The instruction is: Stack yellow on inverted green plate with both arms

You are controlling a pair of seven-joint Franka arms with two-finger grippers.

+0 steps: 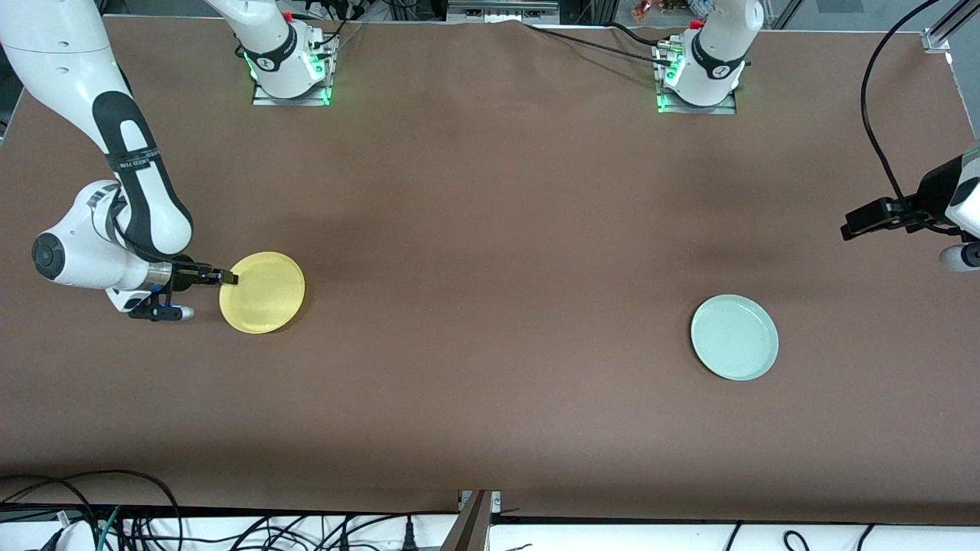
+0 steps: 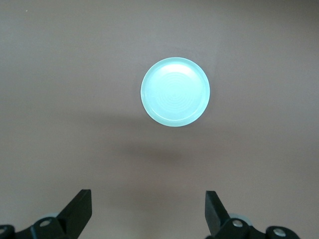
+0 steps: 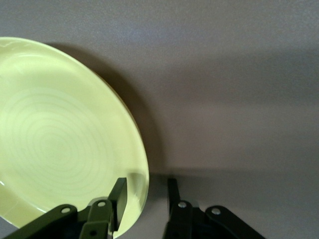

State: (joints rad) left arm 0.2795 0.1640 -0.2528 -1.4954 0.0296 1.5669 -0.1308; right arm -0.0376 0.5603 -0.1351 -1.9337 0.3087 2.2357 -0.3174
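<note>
We see a broad brown tabletop (image 1: pixel 490 252) carrying two plates set well apart. The round, shallow, plain yellow plastic plate (image 1: pixel 262 292) lies toward the right arm's end of the tabletop, and the round, shallow, pale mint-green plate (image 1: pixel 735 337) lies toward the left arm's end, slightly nearer to the front camera than the yellow one; its rim is raised around a ringed inner surface, as the left wrist view also shows (image 2: pixel 175 92). The right gripper (image 1: pixel 227 278) is down at the edge of the yellow plate on the side facing the right arm's end of the tabletop. In the right wrist view (image 3: pixel 145 195) we find its two fingers straddling the plate's rim — one finger (image 3: pixel 119 196) over the plate's inner surface, the other outside the rim against the tabletop — with a narrow gap between them; we cannot tell whether they already pinch the rim. The yellow plate (image 3: pixel 60 144) fills much of that view, its concentric rings visible, and it lies flat on the tabletop. The left gripper (image 2: pixel 148 211) waits high over the left arm's end of the tabletop, its fingers spread wide and holding nothing — the green plate lies on the tabletop well below it.
</note>
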